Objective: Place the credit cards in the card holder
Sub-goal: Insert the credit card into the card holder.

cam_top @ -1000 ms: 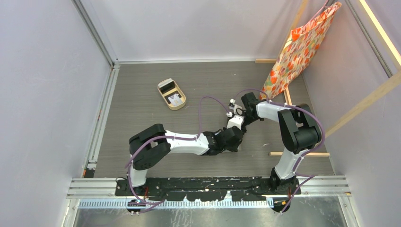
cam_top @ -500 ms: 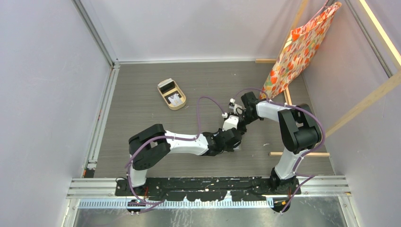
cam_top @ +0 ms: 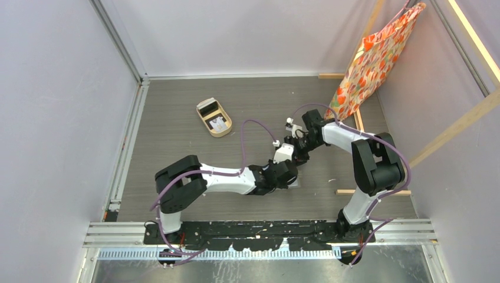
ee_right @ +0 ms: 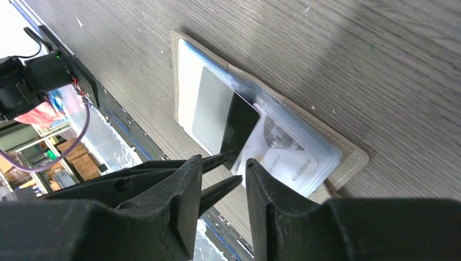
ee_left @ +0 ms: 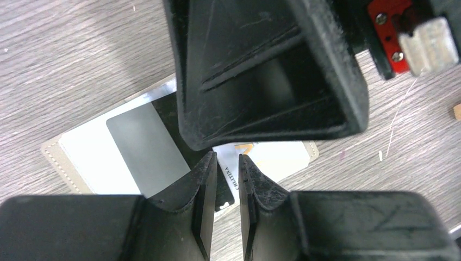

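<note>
The card holder [ee_right: 354, 157] lies open on the bench [cam_top: 177, 130], right of middle toward the near edge, showing two cards: one black card [ee_right: 242, 122], one white card [ee_right: 282, 149]. The left pincer [ee_left: 227, 185] is nearly closed over the black card; I cannot tell if it grips. The right pincer [ee_right: 224, 163] is slightly parted and empty.

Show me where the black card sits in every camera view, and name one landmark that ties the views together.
Top external: not discernible, hidden under the left end effector and right end effector.
Left wrist: black card low centre, seen between the left fingertips.
Right wrist: centre, on the open card holder.
Shared landmark: the white card beside it, in both wrist views.
</note>
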Controlling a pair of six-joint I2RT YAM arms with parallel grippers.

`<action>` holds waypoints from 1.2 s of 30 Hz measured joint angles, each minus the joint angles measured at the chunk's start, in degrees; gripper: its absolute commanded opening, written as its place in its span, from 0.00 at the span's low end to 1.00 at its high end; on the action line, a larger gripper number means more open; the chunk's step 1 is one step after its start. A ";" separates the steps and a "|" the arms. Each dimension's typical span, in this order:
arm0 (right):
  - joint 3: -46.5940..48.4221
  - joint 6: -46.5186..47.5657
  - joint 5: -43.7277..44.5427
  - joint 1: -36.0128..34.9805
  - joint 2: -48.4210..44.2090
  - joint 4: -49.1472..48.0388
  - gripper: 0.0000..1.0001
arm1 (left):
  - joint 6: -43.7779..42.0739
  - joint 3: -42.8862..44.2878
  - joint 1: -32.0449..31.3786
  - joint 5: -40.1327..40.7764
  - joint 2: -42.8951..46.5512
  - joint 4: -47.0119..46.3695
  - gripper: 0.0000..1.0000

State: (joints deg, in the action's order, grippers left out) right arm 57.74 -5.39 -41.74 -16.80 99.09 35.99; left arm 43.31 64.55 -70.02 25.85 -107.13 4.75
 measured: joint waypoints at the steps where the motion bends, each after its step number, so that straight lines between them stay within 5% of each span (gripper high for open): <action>1: 0.31 0.70 0.00 0.07 -0.07 0.48 0.41 | -0.09 -0.31 0.00 0.09 0.57 0.00 0.24; 5: 1.14 3.65 0.02 0.90 -1.49 2.64 0.37 | -0.83 -1.46 0.00 0.11 3.63 -0.37 0.26; 10: 2.08 7.67 1.07 1.57 -3.82 5.20 0.14 | -4.57 -4.63 0.00 -0.37 9.01 -3.02 0.30; 14: 3.17 10.05 2.23 1.51 -3.85 6.93 0.01 | -9.40 -8.66 0.02 -0.13 14.64 -5.29 0.45; 27: 3.37 8.57 9.25 -5.35 2.32 6.08 0.01 | -12.13 -26.60 6.01 -3.91 23.34 -12.50 0.52; 36: 3.74 5.60 11.82 -7.65 3.96 4.28 0.01 | -7.85 -27.30 8.83 -8.52 22.34 -18.49 0.53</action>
State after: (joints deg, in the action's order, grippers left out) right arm 61.47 0.21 -29.91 -24.45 103.04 40.27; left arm 35.46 37.26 -61.19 17.32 -84.79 -13.74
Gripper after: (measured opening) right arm 0.020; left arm 0.528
